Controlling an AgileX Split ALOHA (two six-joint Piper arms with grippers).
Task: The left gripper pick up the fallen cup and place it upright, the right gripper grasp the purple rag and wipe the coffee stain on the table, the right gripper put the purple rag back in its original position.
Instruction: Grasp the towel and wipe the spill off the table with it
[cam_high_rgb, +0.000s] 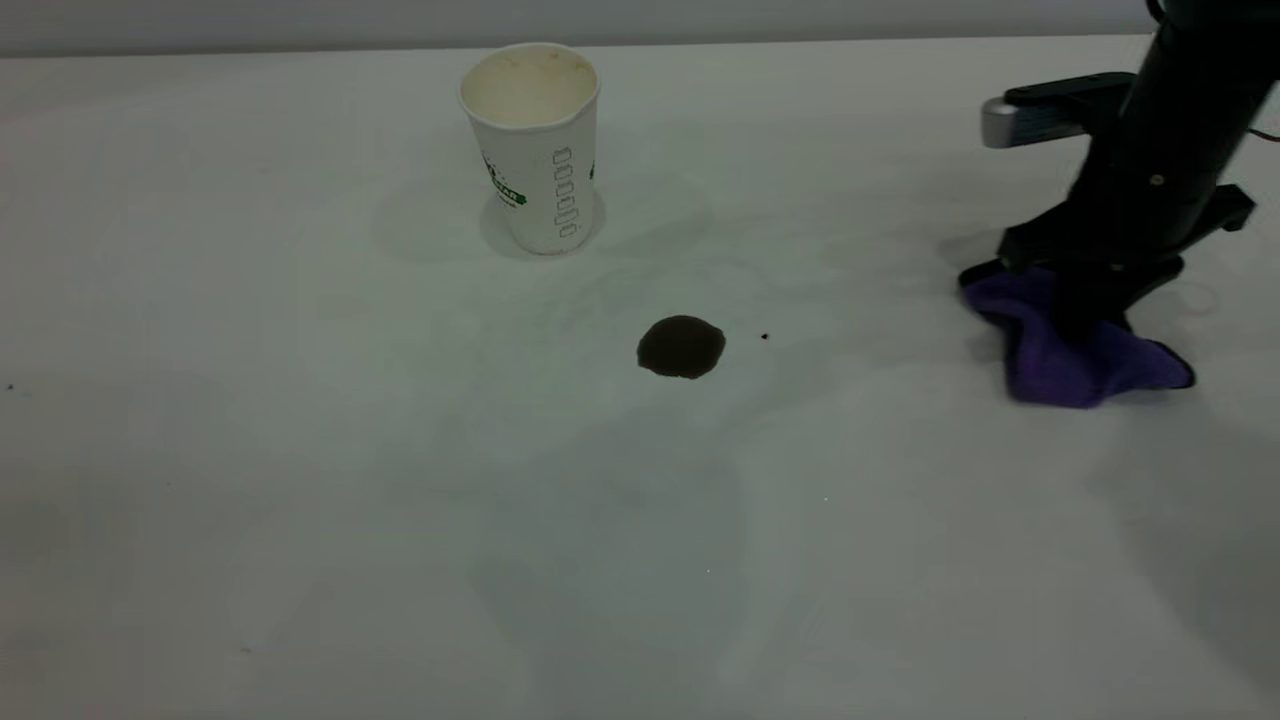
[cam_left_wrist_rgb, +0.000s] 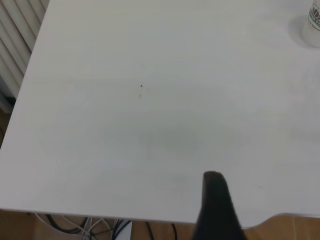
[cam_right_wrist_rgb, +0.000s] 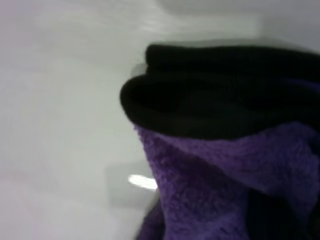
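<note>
My right gripper (cam_high_rgb: 1085, 310): down at the right side of the table (cam_high_rgb: 300, 450), fingers closed on the purple rag (cam_high_rgb: 1070, 360), pinching it at its bunched top. Purple rag: crumpled in a heap under my gripper, lower folds resting on the table, black edging showing at its far and near corners; in my right wrist view the rag (cam_right_wrist_rgb: 215, 190) fills most of the picture, purple pile below a thick roll of black edging. My left gripper (cam_left_wrist_rgb: 216, 210): only one dark finger shows in my left wrist view, over bare table near the table's edge, well apart from everything else; whether it is open or closed I cannot tell. Coffee stain (cam_high_rgb: 681, 347): one roundish dark blot near the middle of the table, well to the left of the rag, with a tiny dark speck (cam_high_rgb: 765, 337) just beside it on the rag's side. Cup (cam_high_rgb: 535, 145): one, upright on its base, standing beyond the stain toward the far edge, apart from it; mouth open upward, cream inside with faint brownish marks on the wall, no liquid to be seen in the part visible. Green lettering on its white side.
</note>
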